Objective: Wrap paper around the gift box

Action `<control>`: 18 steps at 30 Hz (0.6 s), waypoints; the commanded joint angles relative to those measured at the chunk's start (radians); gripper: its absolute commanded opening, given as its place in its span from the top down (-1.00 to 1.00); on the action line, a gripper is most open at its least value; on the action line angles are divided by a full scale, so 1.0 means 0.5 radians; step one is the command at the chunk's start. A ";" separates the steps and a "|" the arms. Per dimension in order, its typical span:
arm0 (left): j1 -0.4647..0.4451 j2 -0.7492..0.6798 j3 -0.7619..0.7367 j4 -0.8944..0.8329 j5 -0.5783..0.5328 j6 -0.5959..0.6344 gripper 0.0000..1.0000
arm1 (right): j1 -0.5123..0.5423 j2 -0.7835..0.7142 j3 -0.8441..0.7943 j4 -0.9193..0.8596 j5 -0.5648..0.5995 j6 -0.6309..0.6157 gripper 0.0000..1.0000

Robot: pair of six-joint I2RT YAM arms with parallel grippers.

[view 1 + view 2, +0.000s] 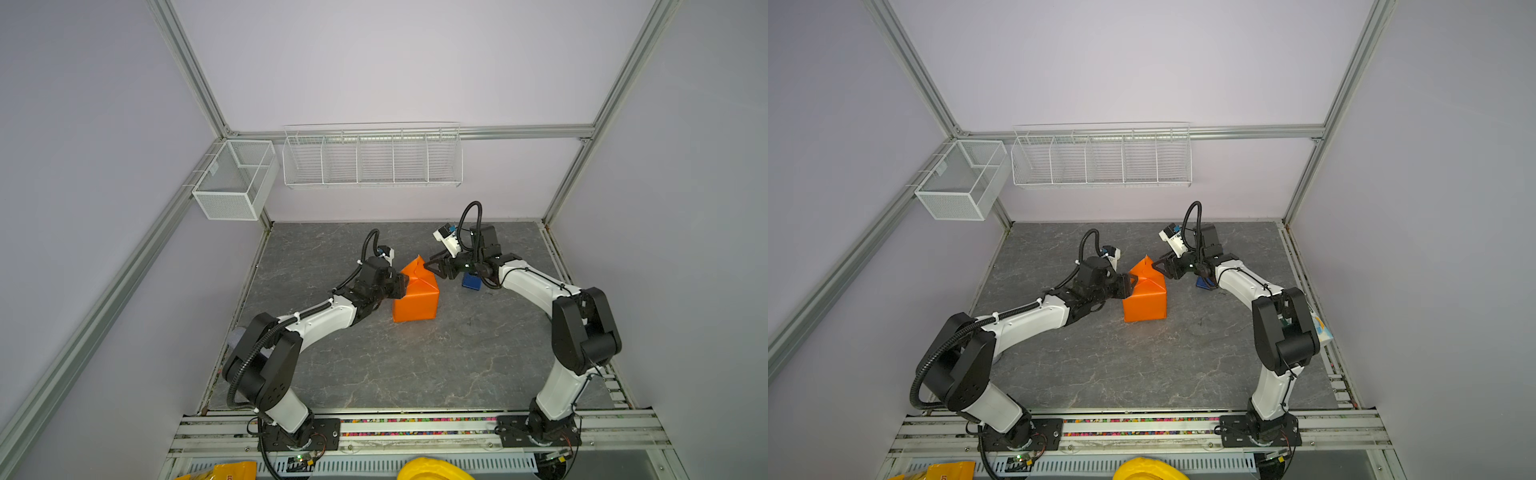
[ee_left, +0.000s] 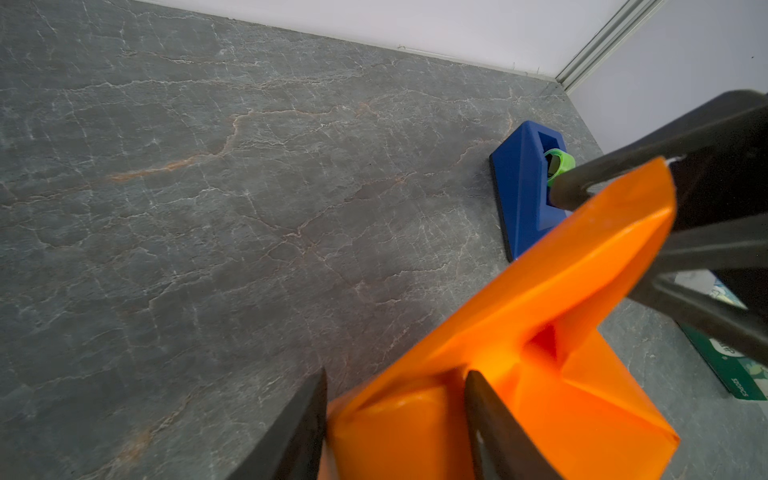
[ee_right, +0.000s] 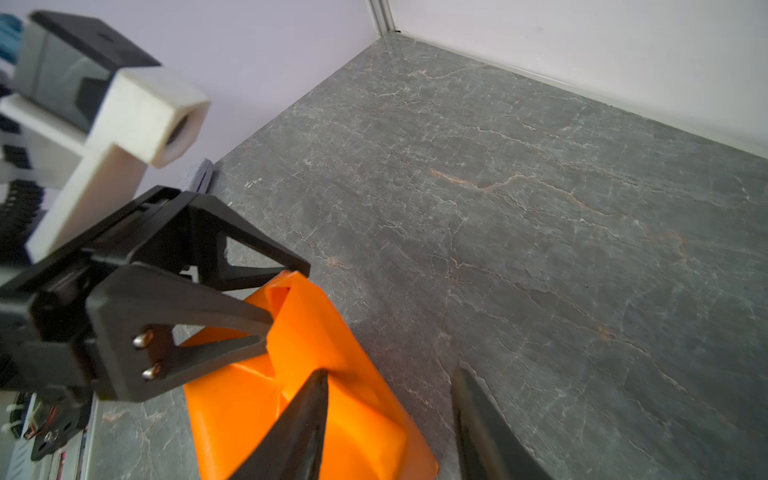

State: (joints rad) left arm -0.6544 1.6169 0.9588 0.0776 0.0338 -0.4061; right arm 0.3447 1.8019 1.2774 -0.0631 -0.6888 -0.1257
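Note:
The orange paper (image 1: 415,301) (image 1: 1144,303) stands folded into a blocky parcel at mid table, with a pointed flap sticking up at its far top. The gift box is hidden inside it. My left gripper (image 1: 404,286) (image 1: 1131,284) (image 2: 395,374) is at the parcel's upper left end, shut on a fold of the paper (image 2: 540,291) that fills the gap between its jaws. My right gripper (image 1: 429,266) (image 1: 1155,266) (image 3: 388,372) is open at the upper right end. One of its fingers lies over the paper (image 3: 349,340) and the other over bare table.
A blue tape dispenser (image 1: 471,281) (image 1: 1204,283) (image 2: 521,187) with a green roll sits just right of the parcel, under my right wrist. A patterned packet (image 1: 1323,328) lies at the table's right edge. A wire rack (image 1: 372,158) and a mesh basket (image 1: 232,183) hang on the walls.

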 commanded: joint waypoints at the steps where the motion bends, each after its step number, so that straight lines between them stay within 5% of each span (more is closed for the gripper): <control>1: -0.020 0.113 -0.019 -0.357 0.016 0.059 -0.05 | -0.002 0.037 0.037 -0.022 -0.273 -0.194 0.03; 10: -0.020 0.118 0.006 -0.391 0.012 0.063 -0.05 | 0.022 0.096 0.087 -0.199 -0.299 -0.319 0.07; 18: -0.020 0.110 -0.016 -0.382 0.018 0.054 -0.05 | 0.046 0.074 0.063 -0.164 0.251 -0.338 -0.02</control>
State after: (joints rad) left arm -0.6544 1.6234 0.9783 0.0505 0.0273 -0.4061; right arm 0.3641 1.8412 1.3079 -0.1360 -0.6590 -0.2462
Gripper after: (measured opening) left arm 0.523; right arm 0.507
